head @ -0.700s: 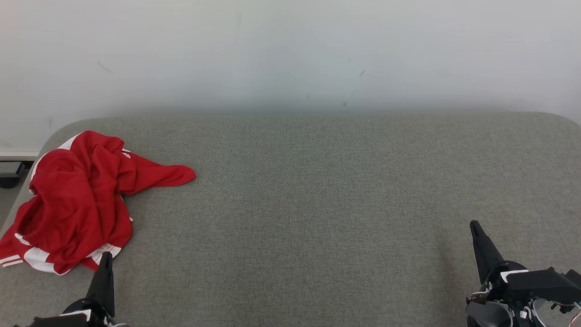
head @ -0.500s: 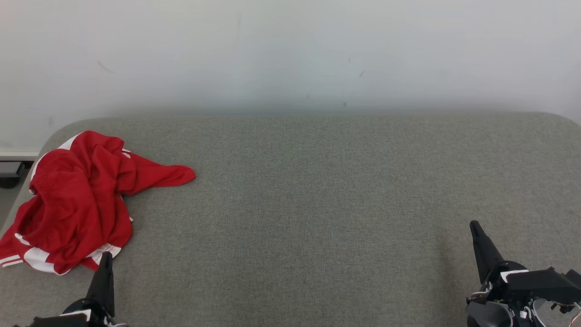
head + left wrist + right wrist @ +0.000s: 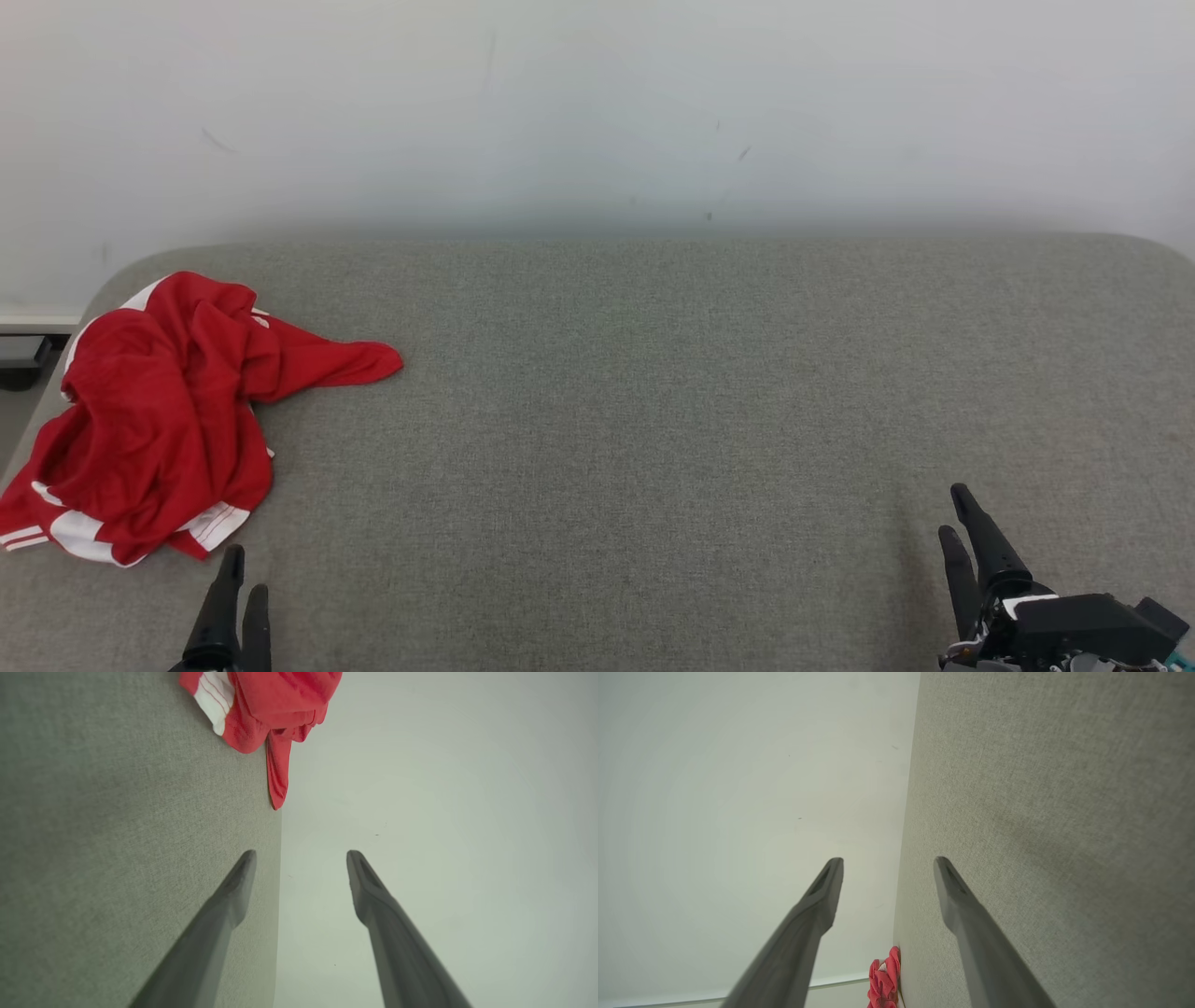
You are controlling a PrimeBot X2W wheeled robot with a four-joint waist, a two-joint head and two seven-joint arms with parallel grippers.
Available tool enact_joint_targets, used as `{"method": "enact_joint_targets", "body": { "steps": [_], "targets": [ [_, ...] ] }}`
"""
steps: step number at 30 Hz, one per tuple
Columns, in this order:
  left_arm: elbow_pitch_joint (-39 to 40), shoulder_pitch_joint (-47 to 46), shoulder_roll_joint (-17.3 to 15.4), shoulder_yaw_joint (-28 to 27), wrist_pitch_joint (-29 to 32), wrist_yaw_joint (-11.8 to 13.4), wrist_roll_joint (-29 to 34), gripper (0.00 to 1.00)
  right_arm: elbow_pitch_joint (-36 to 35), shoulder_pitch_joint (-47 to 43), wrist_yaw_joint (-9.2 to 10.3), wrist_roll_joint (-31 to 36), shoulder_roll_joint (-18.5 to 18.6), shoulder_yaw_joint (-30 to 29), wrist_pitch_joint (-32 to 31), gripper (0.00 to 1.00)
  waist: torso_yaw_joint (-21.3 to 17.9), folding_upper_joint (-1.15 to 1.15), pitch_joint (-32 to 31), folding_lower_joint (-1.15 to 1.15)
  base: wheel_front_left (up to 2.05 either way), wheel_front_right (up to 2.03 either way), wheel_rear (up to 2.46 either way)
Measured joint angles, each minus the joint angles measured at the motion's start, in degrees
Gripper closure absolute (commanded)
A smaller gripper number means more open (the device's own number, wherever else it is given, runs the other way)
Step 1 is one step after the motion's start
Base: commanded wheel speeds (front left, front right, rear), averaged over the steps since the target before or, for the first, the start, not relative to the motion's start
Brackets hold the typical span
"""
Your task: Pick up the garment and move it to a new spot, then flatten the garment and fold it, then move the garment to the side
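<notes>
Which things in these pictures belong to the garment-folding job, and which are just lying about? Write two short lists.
Job: crumpled red garment; left gripper, open; right gripper, open; grey table the garment lies on.
Lying about: white wall; dark object beyond the table's left edge.

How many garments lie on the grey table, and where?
1. The red garment lies crumpled at the table's left end, ahead of the left hand. Another could be hidden inside the heap.

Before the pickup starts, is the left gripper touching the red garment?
Apart. The left wrist view shows the left gripper ending well short of the red garment, grey surface between them.
</notes>
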State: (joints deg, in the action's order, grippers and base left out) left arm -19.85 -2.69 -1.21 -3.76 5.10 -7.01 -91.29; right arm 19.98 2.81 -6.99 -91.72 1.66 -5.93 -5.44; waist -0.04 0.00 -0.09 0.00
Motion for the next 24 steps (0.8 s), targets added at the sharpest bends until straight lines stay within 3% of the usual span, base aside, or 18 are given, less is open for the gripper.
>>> {"method": "enact_joint_targets", "body": {
  "steps": [9,24],
  "targets": [
    [-1.0,-0.1,-0.1,1.5,-2.1,0.0,1.1,0.00,0.5,0.2,0.02,2.2,0.1,2.1,2.0,0.00,-0.1,0.00,-0.5,0.00,0.00,0.00,0.00],
    [-3.1,-1.5,-1.5,5.9,-5.5,2.6,9.1,0.00,2.4,2.8,3.04,11.4,2.0,7.8,5.6,0.00,-0.3,0.00,-1.3,0.00,0.00,0.00,0.00]
  ]
}}
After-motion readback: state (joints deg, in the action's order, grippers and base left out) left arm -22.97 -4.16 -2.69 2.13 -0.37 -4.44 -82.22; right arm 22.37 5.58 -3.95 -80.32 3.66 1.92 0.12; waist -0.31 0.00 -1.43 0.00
